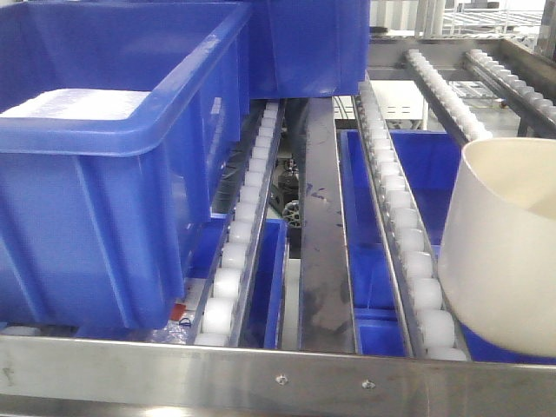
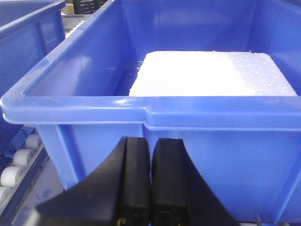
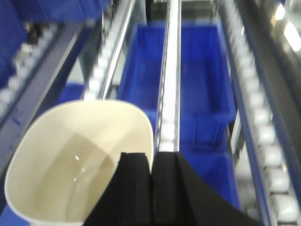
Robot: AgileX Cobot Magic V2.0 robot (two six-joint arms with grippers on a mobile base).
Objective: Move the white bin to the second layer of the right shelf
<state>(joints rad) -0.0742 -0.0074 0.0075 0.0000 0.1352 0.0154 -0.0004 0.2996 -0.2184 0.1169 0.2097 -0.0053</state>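
- The bin (image 1: 504, 261) is a glossy cream-white tub with a rounded-square mouth and plain walls narrowing toward the base. It has no handles, and the right wrist view shows it empty.
- It looks light and fairly stiff, though the thin rim would likely flex under a hard squeeze. The smooth, tapering walls look slippery, so the rim is the best place to grip, with one finger inside the wall and one outside.
- The right end effector (image 3: 151, 188) is closed to a narrow slit at the bin's near rim. It appears to pinch the wall there, but the contact itself is hidden by the fingers.
- The bin sits at the front right of the shelf layer (image 1: 417, 287), just behind the steel front lip (image 1: 261, 373). It is tilted, over the right roller lane; whether it rests on the rollers cannot be told.
- The left end effector (image 2: 150, 183) is closed and empty, just in front of a blue crate (image 2: 155, 113) that holds a white block (image 2: 211, 73).
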